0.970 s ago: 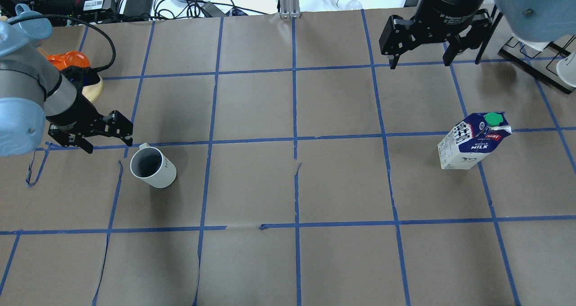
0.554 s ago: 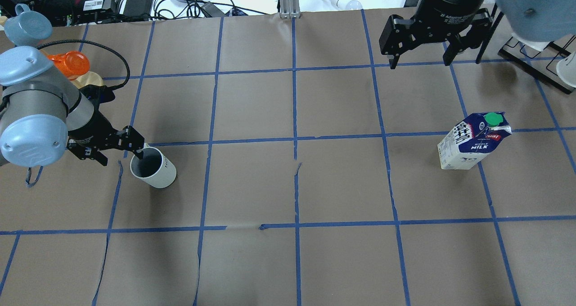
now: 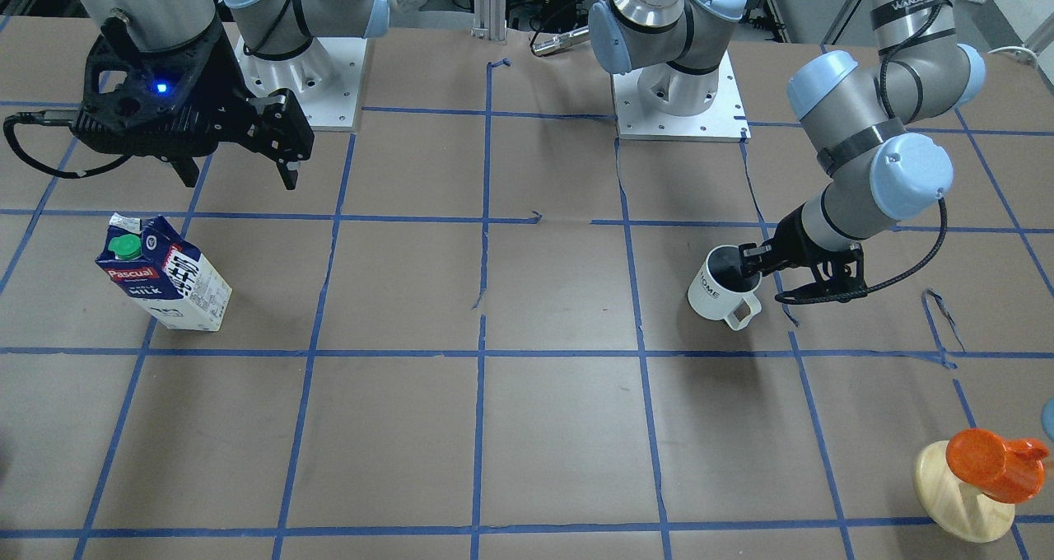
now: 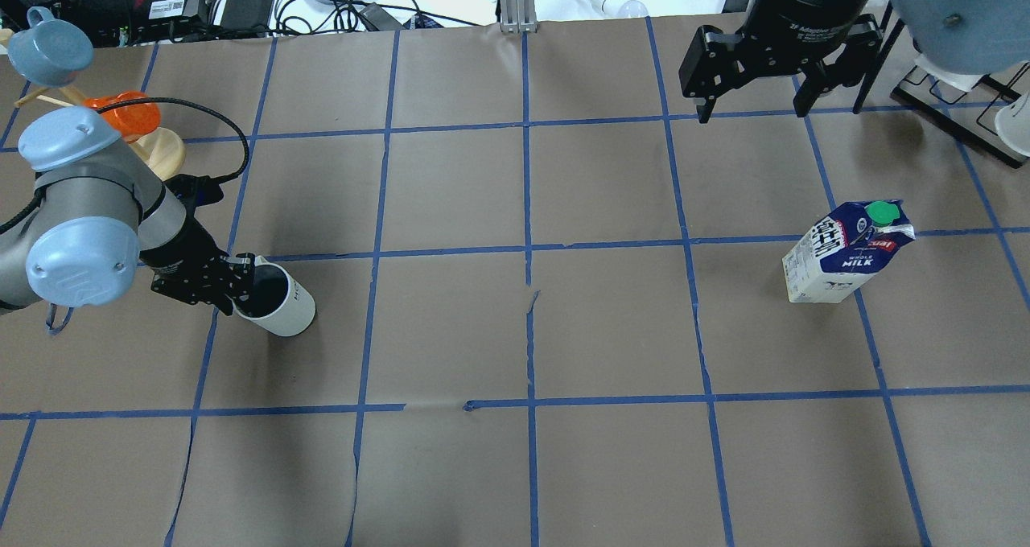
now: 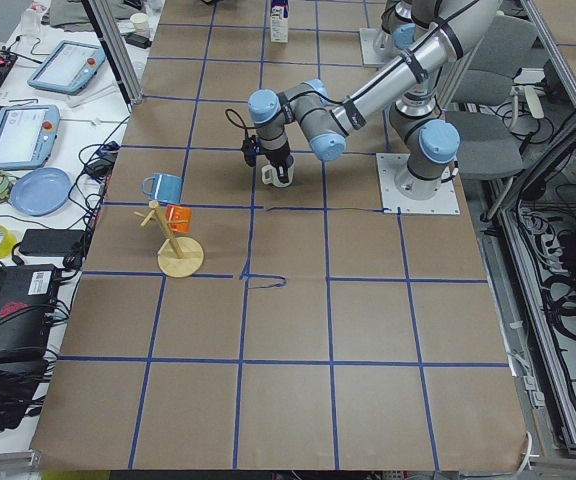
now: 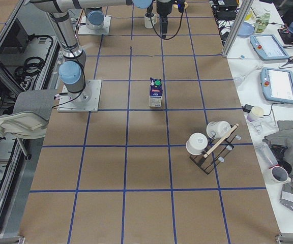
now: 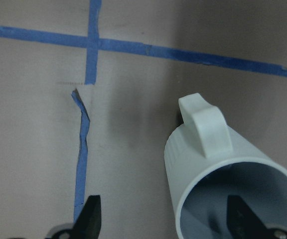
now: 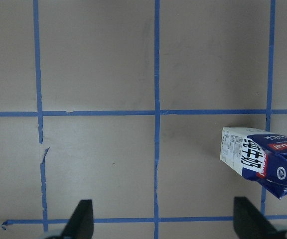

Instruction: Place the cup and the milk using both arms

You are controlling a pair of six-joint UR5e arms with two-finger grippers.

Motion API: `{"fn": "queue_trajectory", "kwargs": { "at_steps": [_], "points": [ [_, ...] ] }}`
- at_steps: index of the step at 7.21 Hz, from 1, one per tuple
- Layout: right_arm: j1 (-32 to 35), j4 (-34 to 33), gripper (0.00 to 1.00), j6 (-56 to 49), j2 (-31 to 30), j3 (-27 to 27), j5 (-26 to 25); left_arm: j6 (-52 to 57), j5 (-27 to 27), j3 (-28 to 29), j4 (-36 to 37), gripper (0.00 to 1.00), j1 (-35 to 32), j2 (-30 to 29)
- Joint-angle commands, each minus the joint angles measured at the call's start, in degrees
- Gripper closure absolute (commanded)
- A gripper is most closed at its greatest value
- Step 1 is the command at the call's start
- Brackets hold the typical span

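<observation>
The white cup (image 4: pixel 283 304) stands upright on the brown table, handle towards my left arm; it also shows in the front view (image 3: pixel 718 295). My left gripper (image 4: pixel 235 285) is closing and straddles the cup's wall by the handle. In the left wrist view (image 7: pixel 166 219) one finger sits inside the cup (image 7: pixel 218 164) and the other outside it. The milk (image 4: pixel 845 259) stands upright at the right, also in the front view (image 3: pixel 169 276). My right gripper (image 4: pixel 752 111) is open and empty, high and beyond the milk (image 8: pixel 263 157).
A wooden mug tree (image 4: pixel 165 151) with an orange cup and a blue cup stands behind my left arm. A black rack (image 4: pixel 957 100) with white cups is at the far right. Cables and boxes line the far edge.
My left gripper has moved right and down to the cup, and one finger is now inside its rim. The right gripper, the cup and the milk have hardly moved.
</observation>
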Motion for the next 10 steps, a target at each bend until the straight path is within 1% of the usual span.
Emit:
{"fn": "queue_trajectory", "kwargs": {
  "at_steps": [1,2,3,4,5,6,7,8,9,10],
  "points": [
    [0.0,0.0,0.0,0.0,-0.1,0.0,0.0,-0.5,-1.5,0.2,-0.3,1.0,-0.1,0.0],
    [0.0,0.0,0.0,0.0,-0.1,0.0,0.0,-2.4,-2.3,0.8,-0.5,1.0,-0.8,1.4],
    [0.0,0.0,0.0,0.0,-0.1,0.0,0.0,-5.1,-4.7,1.8,-1.2,1.0,-2.3,2.5],
    [0.1,0.0,0.0,0.0,-0.1,0.0,0.0,-11.7,-7.3,2.8,-1.8,1.0,-7.1,3.5],
    [0.1,0.0,0.0,0.0,-0.1,0.0,0.0,-20.3,-7.2,5.0,-1.8,1.0,-15.5,4.4],
    [0.1,0.0,0.0,0.0,-0.1,0.1,0.0,-27.5,-6.5,7.6,-2.5,1.0,-23.7,5.1],
    [0.2,0.0,0.0,0.0,-0.1,0.0,0.1,-34.3,-3.3,8.0,-1.9,1.0,-30.1,3.9],
    [0.3,0.1,0.0,0.0,-0.1,0.0,0.0,-43.2,-3.1,7.9,-1.1,1.0,-35.4,3.1],
    [0.3,0.1,0.0,0.0,-0.1,0.1,0.1,-44.5,-3.3,7.6,-1.1,1.0,-39.7,2.6],
    [0.3,0.3,0.0,0.0,-0.1,0.1,0.1,-45.6,-3.8,7.6,-0.9,1.0,-41.5,2.2]
  ]
}}
